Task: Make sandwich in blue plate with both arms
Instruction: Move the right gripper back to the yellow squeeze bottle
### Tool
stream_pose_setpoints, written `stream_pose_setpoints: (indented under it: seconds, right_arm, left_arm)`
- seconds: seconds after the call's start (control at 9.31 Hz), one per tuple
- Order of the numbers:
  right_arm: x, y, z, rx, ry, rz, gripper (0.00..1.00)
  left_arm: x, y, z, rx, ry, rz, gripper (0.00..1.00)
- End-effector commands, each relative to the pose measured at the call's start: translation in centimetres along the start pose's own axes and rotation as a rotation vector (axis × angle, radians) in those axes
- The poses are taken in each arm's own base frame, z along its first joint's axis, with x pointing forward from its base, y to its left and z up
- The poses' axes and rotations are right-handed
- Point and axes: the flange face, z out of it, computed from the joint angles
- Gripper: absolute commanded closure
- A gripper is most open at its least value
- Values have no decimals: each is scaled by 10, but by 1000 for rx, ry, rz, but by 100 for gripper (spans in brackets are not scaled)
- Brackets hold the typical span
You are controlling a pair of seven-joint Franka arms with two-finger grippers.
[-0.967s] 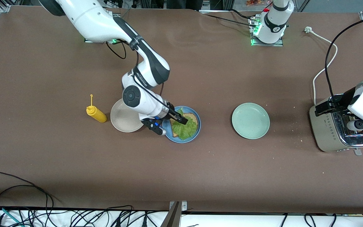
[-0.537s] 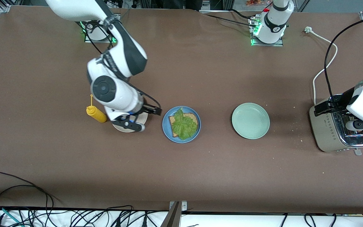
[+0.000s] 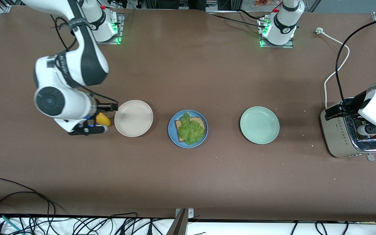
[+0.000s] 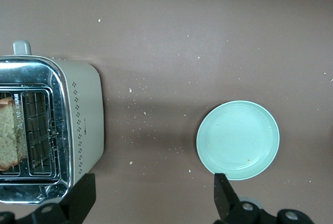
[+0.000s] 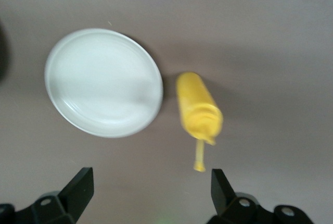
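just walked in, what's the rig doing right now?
Sandwich build, partway done. The blue plate holds a bread slice with a lettuce leaf on top; no top slice yet. The right gripper is open and empty over the yellow sauce bottle, beside the beige plate. The left gripper is open over the toaster, where another slice sits in a slot. The green plate is bare.

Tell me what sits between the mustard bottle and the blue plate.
In the front view, only the beige plate lies between the yellow mustard bottle and the blue plate.
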Motion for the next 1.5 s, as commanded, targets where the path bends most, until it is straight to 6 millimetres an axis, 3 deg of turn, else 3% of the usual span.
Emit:
stream_pose_setpoints:
  seconds: [0.0, 0.21, 0.32, 0.54, 0.75, 1.18, 1.4]
  right_arm:
    - [-56, 107, 0, 36, 5, -231, 0]
    - [-58, 177, 9, 91, 33, -382, 0]
    - [-56, 201, 24, 145, 53, -451, 0]
    - [-43, 250, 70, 291, 132, -626, 0]
    - [-29, 280, 122, 443, 276, -826, 0]
    - [-7, 281, 181, 577, 607, -1130, 0]
    - [-1, 266, 211, 670, 743, -1243, 0]
  left_arm:
    - [-1, 1, -1, -17, -10, 18, 0]
    - [-1, 1, -1, -18, -8, 16, 0]
    - [-1, 1, -1, -16, -10, 12, 0]
    - [-2, 1, -3, -16, -5, 9, 0]
    - [-2, 2, -3, -16, -5, 10, 0]
    - [-1, 3, 0, -16, -10, 12, 0]
    - [-1, 4, 0, -16, -10, 13, 0]
